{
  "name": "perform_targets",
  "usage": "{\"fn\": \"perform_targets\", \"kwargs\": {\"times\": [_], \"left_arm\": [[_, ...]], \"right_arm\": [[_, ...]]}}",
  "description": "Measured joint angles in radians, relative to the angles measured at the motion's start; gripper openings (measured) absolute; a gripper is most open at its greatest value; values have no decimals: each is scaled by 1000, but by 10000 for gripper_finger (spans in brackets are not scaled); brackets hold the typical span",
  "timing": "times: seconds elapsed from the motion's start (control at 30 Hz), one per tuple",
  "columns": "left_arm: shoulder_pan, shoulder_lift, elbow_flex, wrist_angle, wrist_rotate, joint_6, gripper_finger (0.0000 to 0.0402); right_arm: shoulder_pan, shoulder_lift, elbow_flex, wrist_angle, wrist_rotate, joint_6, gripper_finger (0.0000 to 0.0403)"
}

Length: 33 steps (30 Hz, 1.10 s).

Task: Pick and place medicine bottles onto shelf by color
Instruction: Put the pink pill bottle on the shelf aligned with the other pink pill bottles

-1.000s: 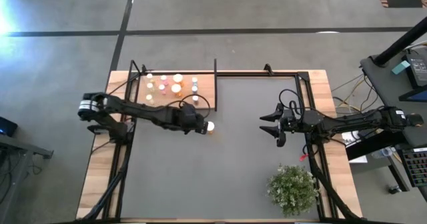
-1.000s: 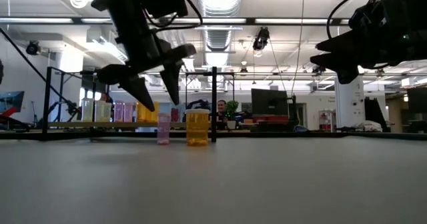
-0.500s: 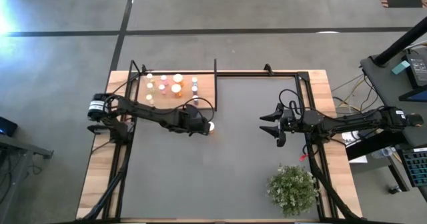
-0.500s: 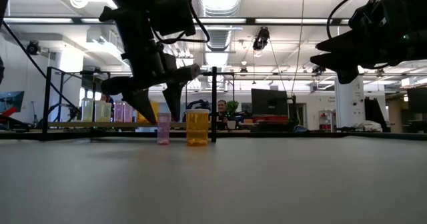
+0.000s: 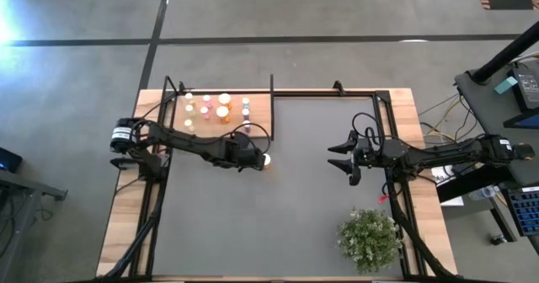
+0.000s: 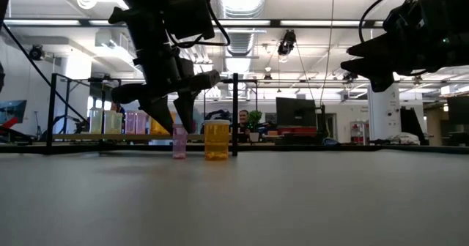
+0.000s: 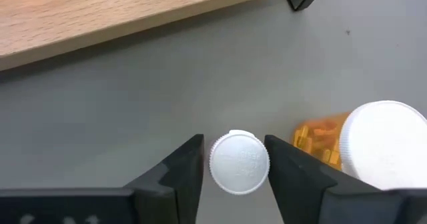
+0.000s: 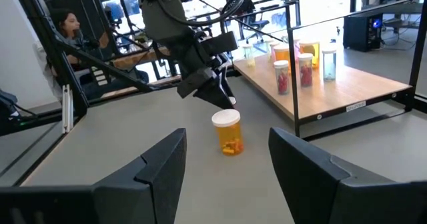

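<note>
Tabletop: left hand (image 7: 235,177) brackets pink bottle's cap (image 7: 239,163).

**Tally on the table**

Two arms (image 5: 185,141). One shelf (image 5: 259,106) at eleven o'clock holds roughly ten medicine bottles (image 5: 222,112); the exact count is unclear. Two more stand near centre: one orange bottle (image 6: 216,141) and one pink bottle (image 6: 179,142). One plant (image 5: 369,238) sits at five o'clock.

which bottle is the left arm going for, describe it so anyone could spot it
Find the light-wood shelf at the table's far left corner. Just off its near edge two bottles stand on the grey tabletop; the left gripper straddles the small pink bottle, narrower than the orange bottle beside it.
</note>
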<state>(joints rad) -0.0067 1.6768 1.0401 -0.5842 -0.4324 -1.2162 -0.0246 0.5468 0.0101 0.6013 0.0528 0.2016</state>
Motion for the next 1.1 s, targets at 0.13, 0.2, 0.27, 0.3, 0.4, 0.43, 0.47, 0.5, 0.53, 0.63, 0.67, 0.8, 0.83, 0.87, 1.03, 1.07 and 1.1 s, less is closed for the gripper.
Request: {"fn": "perform_targets", "kwargs": {"times": [0.13,0.2,0.27,0.3,0.4,0.43,0.47,0.5,0.53,0.63,0.67,0.8,0.83,0.87,1.03,1.07,1.1], "left_arm": [[0,0,0,0,0,1,124],[0,0,1,0,0,1,117],[0,-2,1,0,0,1,111],[0,-5,1,-1,0,1,108],[-1,-13,1,-2,0,1,104],[-1,-19,1,-7,1,1,104],[-1,-24,1,-11,1,1,103],[-1,-29,1,-10,0,2,103],[-1,-39,1,-15,1,1,103],[0,-75,5,-73,-3,2,102],[0,-93,5,-88,-10,3,102],[4,-165,1,-179,-54,2,101],[8,-184,1,-203,-62,2,101],[15,-203,1,-229,-76,1,101],[75,-296,-13,-371,-119,-1,113],[90,-311,-21,-400,-121,-1,115],[106,-326,-33,-416,-127,0,115]], "right_arm": [[0,0,0,0,0,0,203],[0,0,0,0,0,0,203],[0,0,0,0,0,0,203],[0,0,0,0,0,0,203],[0,0,0,0,0,0,203],[0,0,0,0,0,0,203],[0,0,0,0,0,0,203],[0,0,0,0,0,0,203],[0,0,0,0,0,0,203],[0,0,0,-1,0,0,203],[0,0,0,-2,0,0,203],[0,-1,0,-7,0,0,203],[0,-1,0,-8,0,0,203],[0,-1,0,-12,0,0,203],[0,2,0,-21,0,0,203],[0,3,0,-21,0,0,203],[0,5,0,-21,0,0,203]]}}
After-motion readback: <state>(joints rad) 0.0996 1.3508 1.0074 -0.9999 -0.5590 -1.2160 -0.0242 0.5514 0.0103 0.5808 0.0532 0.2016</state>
